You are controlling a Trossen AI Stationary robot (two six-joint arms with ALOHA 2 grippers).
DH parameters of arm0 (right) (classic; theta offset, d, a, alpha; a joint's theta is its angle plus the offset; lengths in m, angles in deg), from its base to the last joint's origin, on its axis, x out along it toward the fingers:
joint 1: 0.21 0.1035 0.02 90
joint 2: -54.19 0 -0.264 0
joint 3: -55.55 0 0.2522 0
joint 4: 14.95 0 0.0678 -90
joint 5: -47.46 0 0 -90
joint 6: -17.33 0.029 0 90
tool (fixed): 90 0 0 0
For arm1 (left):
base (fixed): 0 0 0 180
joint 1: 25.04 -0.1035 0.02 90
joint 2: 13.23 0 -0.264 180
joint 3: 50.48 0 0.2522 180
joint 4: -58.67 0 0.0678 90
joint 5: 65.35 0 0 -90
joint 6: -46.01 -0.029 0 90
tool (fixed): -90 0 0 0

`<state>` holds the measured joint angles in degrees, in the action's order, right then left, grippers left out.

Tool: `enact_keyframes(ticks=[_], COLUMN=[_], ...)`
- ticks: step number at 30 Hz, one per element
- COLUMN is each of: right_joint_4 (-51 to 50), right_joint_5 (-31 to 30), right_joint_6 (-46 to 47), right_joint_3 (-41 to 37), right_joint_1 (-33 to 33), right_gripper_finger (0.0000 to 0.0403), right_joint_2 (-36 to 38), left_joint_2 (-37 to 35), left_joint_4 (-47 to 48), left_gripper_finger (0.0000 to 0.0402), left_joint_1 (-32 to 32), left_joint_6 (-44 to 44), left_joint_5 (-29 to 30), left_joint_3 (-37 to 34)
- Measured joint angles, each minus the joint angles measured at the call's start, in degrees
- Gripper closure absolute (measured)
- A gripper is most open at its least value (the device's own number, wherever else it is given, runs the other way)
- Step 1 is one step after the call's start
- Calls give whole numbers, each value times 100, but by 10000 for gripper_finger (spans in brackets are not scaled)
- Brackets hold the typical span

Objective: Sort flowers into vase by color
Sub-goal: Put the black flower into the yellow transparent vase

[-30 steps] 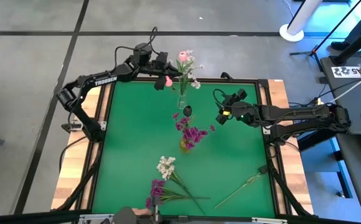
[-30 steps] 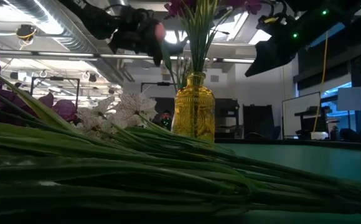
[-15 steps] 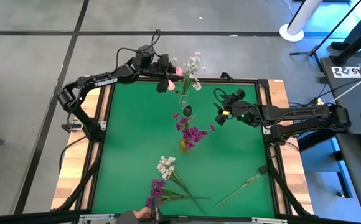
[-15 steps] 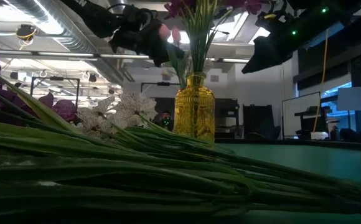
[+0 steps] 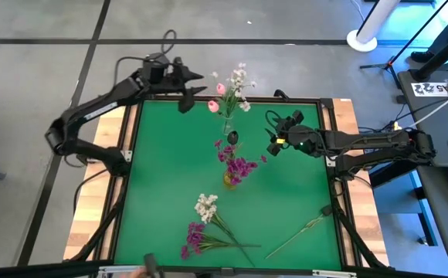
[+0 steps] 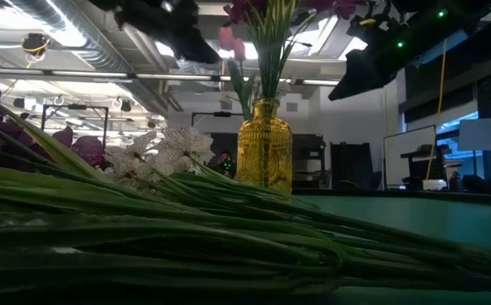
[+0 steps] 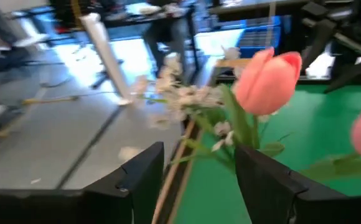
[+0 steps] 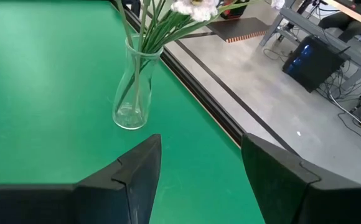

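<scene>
A clear glass vase [image 5: 225, 127] stands near the far edge. It holds white blossom sprigs [image 5: 240, 80] and pink tulip buds [image 5: 218, 88]. My left gripper [image 5: 195, 92] hangs open just left of them, the tulip [image 7: 266, 71] beyond its fingertips, untouched. An amber vase [image 5: 230, 180] mid-table holds purple blossoms [image 5: 240, 164]. A white sprig [image 5: 205, 205] and a purple sprig [image 5: 195, 234] lie flat near the front edge. My right gripper [image 5: 273, 144] hovers open right of the clear vase [image 8: 132, 93], holding nothing.
A green stem [image 5: 297, 235] with a dark flower head lies on the mat at the front right. In the low view the lying stems [image 6: 186, 229] fill the foreground before the amber vase [image 6: 264, 144]. Open green mat spreads left and right of the vases.
My left gripper has opened and let go of a pink tulip. It then drew back toward the table's far left corner. The tulip stays standing in the clear vase with the white sprigs.
</scene>
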<state>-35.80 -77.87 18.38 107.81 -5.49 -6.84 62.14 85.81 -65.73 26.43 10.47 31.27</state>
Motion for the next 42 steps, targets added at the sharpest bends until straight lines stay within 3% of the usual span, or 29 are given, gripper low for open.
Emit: enact_keyframes(ticks=[6,12,17,22,25,34,38,42], right_joint_4=[-237,-2052,-3686,-3830,-3834,-3789,-3784,-3788], right_joint_5=[278,956,1689,2859,2992,2620,2597,2826], right_joint_6=[-100,171,784,1746,2250,3817,4236,4654], right_joint_3=[19,826,1790,2114,2109,2107,2103,2100], right_joint_1=[9,320,852,1541,2210,4046,4516,4743], right_gripper_finger=[182,182,182,182,182,182,182,182], right_joint_2=[205,680,802,772,536,-864,-1569,-2107], left_joint_2=[-964,-1749,-2128,-2186,-2081,-2022,-2024,-2021], left_joint_4=[1050,1935,2335,2747,3012,3096,3054,3051], left_gripper_finger=[210,210,210,210,210,210,211,211], left_joint_1=[31,378,1044,2022,2718,4696,5451,6039], left_joint_6=[204,689,1233,1911,2283,3192,3633,4105], left_joint_5=[397,396,381,383,566,1459,2343,2811], left_joint_3=[0,0,0,0,2,-445,-676,-1057])
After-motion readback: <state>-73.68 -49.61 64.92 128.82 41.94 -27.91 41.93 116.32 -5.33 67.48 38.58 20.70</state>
